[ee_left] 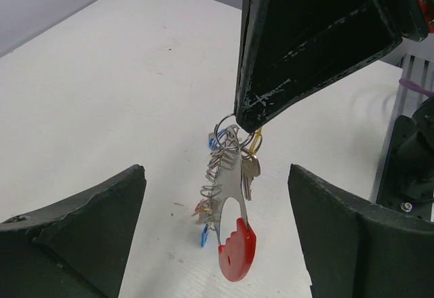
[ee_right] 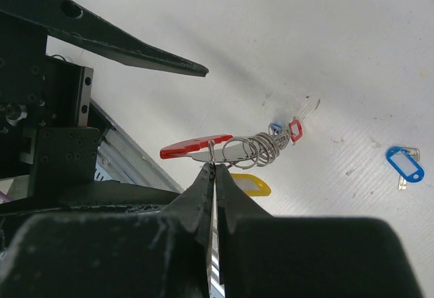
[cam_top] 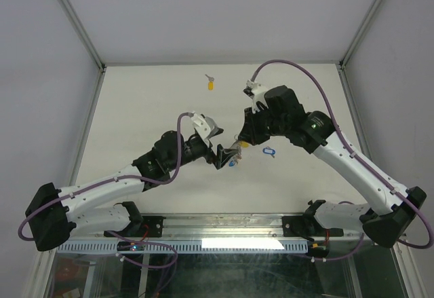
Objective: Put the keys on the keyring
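Note:
The keyring [ee_left: 229,176], a cluster of thin silver wire rings on a metal strip with a red plastic end [ee_left: 237,249], hangs in the air from my right gripper [ee_right: 214,168], which is shut on its top ring. A silver key [ee_left: 249,170], a yellow tag [ee_right: 249,186], a red tag [ee_right: 296,129] and a small blue tag [ee_left: 203,237] hang on it. My left gripper [ee_left: 215,176] is open, its fingers [ee_left: 102,223] wide on either side of the keyring without touching it. In the top view both grippers meet at the keyring [cam_top: 234,159] mid-table. Loose keys lie on the table: a blue-tagged key [cam_top: 269,152] and a yellow-tagged key [cam_top: 211,84].
The white table [cam_top: 149,121] is walled by grey panels with metal posts at the back corners. The blue-tagged key also shows in the right wrist view [ee_right: 405,164], to the right of the keyring. An aluminium rail [cam_top: 224,225] runs along the near edge.

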Tool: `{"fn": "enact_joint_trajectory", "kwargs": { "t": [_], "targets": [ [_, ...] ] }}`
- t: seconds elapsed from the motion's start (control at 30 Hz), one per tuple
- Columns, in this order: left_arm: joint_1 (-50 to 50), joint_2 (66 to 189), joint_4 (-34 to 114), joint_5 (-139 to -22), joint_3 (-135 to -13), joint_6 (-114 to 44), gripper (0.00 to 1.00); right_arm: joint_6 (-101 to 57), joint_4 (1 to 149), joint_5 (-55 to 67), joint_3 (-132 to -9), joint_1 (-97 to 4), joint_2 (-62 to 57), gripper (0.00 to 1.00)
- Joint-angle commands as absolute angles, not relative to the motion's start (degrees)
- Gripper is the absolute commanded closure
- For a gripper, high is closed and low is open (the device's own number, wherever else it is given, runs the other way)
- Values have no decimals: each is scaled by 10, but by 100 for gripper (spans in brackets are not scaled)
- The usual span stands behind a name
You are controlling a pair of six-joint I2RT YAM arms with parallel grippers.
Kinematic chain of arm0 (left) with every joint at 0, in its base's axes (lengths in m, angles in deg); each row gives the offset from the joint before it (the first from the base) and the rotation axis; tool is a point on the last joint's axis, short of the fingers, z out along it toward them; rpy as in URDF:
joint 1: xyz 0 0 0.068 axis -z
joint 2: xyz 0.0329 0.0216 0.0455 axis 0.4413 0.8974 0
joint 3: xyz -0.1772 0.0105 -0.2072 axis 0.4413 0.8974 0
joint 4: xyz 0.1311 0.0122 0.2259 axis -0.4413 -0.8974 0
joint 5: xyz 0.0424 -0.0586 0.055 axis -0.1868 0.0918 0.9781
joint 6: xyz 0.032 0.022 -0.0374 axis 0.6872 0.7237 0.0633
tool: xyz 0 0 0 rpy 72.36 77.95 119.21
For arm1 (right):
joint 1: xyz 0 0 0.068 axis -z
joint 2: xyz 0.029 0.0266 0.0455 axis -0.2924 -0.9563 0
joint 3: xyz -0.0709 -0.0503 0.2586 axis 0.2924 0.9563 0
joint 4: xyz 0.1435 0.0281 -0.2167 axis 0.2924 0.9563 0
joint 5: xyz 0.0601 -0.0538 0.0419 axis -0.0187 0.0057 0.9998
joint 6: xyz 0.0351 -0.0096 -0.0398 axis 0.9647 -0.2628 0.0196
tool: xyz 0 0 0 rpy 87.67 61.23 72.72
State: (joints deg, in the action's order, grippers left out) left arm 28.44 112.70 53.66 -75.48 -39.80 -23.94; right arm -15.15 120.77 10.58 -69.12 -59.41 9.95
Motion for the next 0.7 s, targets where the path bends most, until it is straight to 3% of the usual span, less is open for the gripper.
{"fn": "enact_joint_trajectory", "kwargs": {
  "t": [0.0, 0.4, 0.67],
  "targets": [
    [280, 1136, 573, -780, -426, -221, 19, -118, 1181, 101, -727, -597, 101, 100],
    [282, 1153, 567, -801, -427, -204, 35, -109, 1193, 111, -742, -597, 93, 100],
    [283, 1135, 548, -798, -433, -194, 32, -156, 1213, 97, -743, -596, 99, 100]
  ]
}}
